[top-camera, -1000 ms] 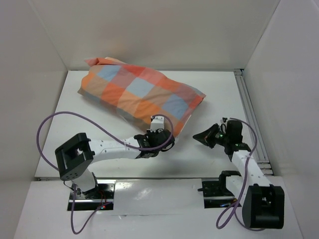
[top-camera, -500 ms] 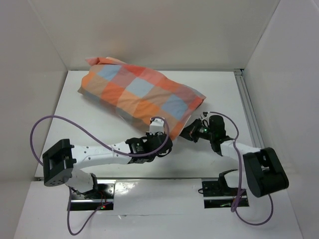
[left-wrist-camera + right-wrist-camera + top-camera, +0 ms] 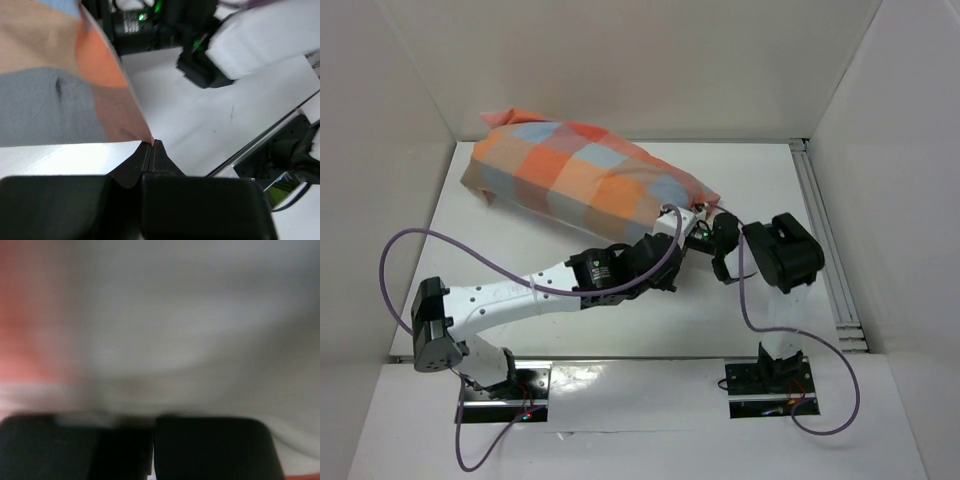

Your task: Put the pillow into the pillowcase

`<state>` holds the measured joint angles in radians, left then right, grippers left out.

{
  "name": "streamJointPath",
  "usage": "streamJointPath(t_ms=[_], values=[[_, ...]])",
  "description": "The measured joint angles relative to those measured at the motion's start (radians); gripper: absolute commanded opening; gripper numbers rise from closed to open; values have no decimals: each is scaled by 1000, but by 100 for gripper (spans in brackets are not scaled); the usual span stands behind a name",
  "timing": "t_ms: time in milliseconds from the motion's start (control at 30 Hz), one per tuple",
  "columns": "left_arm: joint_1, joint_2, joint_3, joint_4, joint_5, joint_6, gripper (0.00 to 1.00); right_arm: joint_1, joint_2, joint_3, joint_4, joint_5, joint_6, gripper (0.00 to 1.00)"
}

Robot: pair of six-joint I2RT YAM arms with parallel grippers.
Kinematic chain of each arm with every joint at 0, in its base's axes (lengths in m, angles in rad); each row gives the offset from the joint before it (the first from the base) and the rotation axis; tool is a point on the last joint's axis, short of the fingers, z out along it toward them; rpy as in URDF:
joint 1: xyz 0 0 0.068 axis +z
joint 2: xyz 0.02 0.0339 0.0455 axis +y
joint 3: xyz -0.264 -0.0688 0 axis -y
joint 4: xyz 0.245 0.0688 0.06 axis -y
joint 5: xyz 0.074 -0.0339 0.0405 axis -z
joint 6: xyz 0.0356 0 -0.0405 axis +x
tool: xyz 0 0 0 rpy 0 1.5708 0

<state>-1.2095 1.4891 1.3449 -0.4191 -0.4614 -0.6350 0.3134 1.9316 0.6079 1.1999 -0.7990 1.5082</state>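
The checked orange, blue-grey and tan pillowcase (image 3: 580, 180) lies bulging full across the back of the table. The pillow is hidden in the top view. My left gripper (image 3: 672, 214) is at the case's near right end, and in the left wrist view it (image 3: 152, 143) is shut on a thin corner of the pillowcase (image 3: 55, 75) hem. My right gripper (image 3: 706, 226) is pressed against that same end, jaws shut. In the right wrist view it (image 3: 152, 418) faces a blurred white-grey surface with an orange patch (image 3: 20, 340) at the left; I cannot tell what that surface is.
A metal rail (image 3: 825, 240) runs along the table's right side. White walls (image 3: 410, 120) close in the left, back and right. Purple cables (image 3: 420, 250) loop from both arms over the near table. The right arm's black wrist (image 3: 200, 75) hangs close to my left gripper.
The right arm swung in from the near right to the case's right end. The left arm stretched further right, still holding the hem. The case shifted back and left.
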Motion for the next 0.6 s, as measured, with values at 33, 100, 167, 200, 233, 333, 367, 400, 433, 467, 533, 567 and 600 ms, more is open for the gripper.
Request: streamJointPath(t_ms=[33,100,167,200,233,333,367,400,433,467,533,567,600], values=[[5,5,33,-15,14,36,0,-4,62,21,50,-14,42,0],[10,26,80,-49,27,87,0,-5,140,35,113,-35,107,0],[10,67,117,-79,46,121,0,-3,182,34,156,-48,148,0],[10,85,127,-88,58,134,0,-1,192,31,163,-52,158,0],[9,108,136,-98,77,140,0,1,194,26,165,-51,159,0],[5,157,143,-109,129,143,5,6,172,-4,159,-45,138,9],[3,165,145,-114,145,143,15,5,151,-23,154,-40,117,32],[0,169,148,-122,156,144,43,1,110,-51,141,-31,91,42],[-2,171,154,-127,173,146,61,-10,59,-80,109,-23,57,47],[-6,171,162,-119,199,147,77,-21,0,-106,63,-18,13,54],[-19,171,198,-104,237,145,95,-62,-166,-149,-114,19,-96,63],[-23,170,220,-100,249,141,96,-85,-247,-152,-225,48,-151,67],[-25,168,245,-98,267,138,96,-111,-341,-148,-355,105,-218,77]])
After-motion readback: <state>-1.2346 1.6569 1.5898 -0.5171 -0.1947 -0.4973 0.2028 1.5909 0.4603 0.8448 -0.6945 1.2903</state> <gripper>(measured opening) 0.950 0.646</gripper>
